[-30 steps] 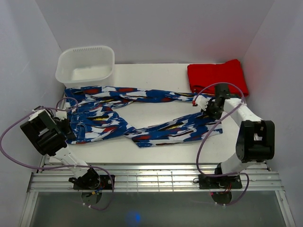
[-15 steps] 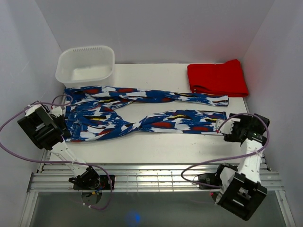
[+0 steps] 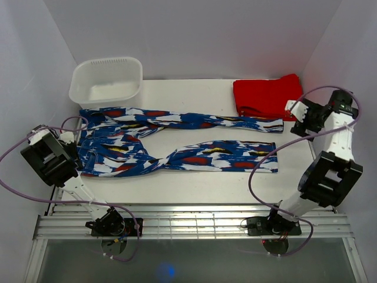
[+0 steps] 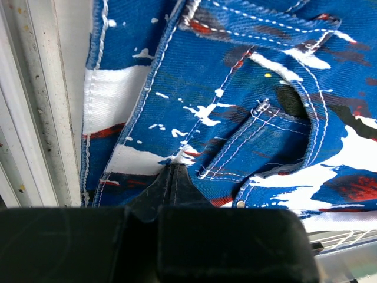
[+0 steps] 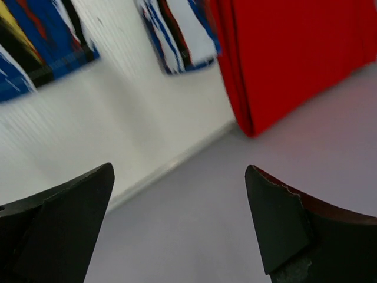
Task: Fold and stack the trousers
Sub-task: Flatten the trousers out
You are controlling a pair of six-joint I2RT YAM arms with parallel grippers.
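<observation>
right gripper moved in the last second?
Yes. The right gripper left the trousers and swung right and toward the back, now open at the red garment's near right corner.

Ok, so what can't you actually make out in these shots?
- Top view: where the left jaws meet the trousers, covered by the left arm.
- Left wrist view: the fabric under the jaws, behind their dark housing at the bottom.
- Right wrist view: both cuffs, blurred and cut by the top edge.
- Top view: the red garment, one corner crossed by the right arm; folded, so its type is unclear.
</observation>
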